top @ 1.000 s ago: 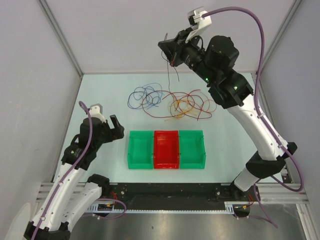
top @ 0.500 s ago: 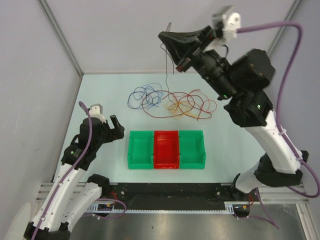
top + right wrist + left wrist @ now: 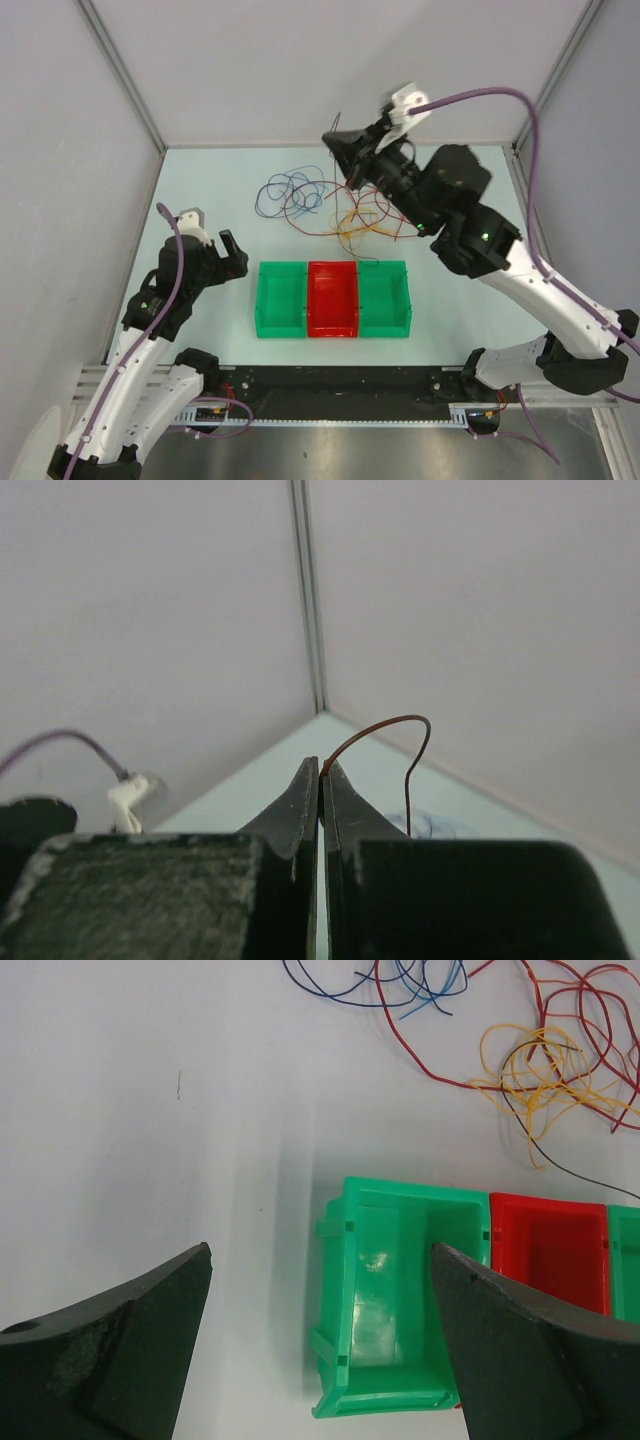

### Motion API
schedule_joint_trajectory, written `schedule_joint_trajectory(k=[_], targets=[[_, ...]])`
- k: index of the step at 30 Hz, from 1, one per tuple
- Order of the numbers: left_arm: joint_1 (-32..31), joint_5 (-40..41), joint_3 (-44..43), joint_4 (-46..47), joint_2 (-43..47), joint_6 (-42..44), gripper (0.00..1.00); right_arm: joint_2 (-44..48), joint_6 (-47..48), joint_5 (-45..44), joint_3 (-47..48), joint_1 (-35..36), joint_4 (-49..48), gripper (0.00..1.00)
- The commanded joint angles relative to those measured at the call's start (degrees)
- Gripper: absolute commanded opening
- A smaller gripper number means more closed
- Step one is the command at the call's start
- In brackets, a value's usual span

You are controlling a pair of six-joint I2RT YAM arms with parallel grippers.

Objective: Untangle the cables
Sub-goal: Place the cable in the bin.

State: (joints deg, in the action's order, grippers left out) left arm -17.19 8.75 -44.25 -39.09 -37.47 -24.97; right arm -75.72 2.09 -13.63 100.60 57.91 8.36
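Observation:
The cables lie in a loose tangle at the back of the table: blue loops (image 3: 288, 190), red loops (image 3: 392, 203) and yellow-orange loops (image 3: 352, 222). They also show in the left wrist view as blue (image 3: 400, 982), red (image 3: 590, 1005) and yellow (image 3: 540, 1070). My right gripper (image 3: 334, 140) hovers above the tangle, shut on the end of a thin dark red-brown wire (image 3: 395, 723) that arcs out of the closed tips (image 3: 320, 767) and hangs toward the pile. My left gripper (image 3: 232, 250) is open and empty, low over the table left of the bins (image 3: 322, 1252).
Three bins stand in a row at the table's front: a green bin (image 3: 267, 300), a red bin (image 3: 332, 270) and a second green bin (image 3: 400, 298). The left green bin (image 3: 338, 1260) sits between my left fingers' line of sight. Grey walls close in the table on three sides.
My right arm swung up high with the wire, then came down and forward, so the gripper is lower over the tangle. The left arm has not moved.

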Motion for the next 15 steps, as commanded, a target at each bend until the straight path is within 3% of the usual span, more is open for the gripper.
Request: schedule_joint_trajectory(k=[1,9,15], targets=[[0.75,-0.93,-1.63,1.21,0.12,0.19,0.95,2.86,-7.61,-2.54,-9.41,0.71,2.1,0.0],[0.75,-1.72,-1.54,1.47,-0.58,0.36,0.95,3.83,-15.27,-3.68,-18.76,0.8,8.24,0.0],[0.93,-1.28,-1.54,1.3,-0.41,0.27,0.95,4.09,-18.34,-10.53,-22.19,0.71,15.87,0.0]])
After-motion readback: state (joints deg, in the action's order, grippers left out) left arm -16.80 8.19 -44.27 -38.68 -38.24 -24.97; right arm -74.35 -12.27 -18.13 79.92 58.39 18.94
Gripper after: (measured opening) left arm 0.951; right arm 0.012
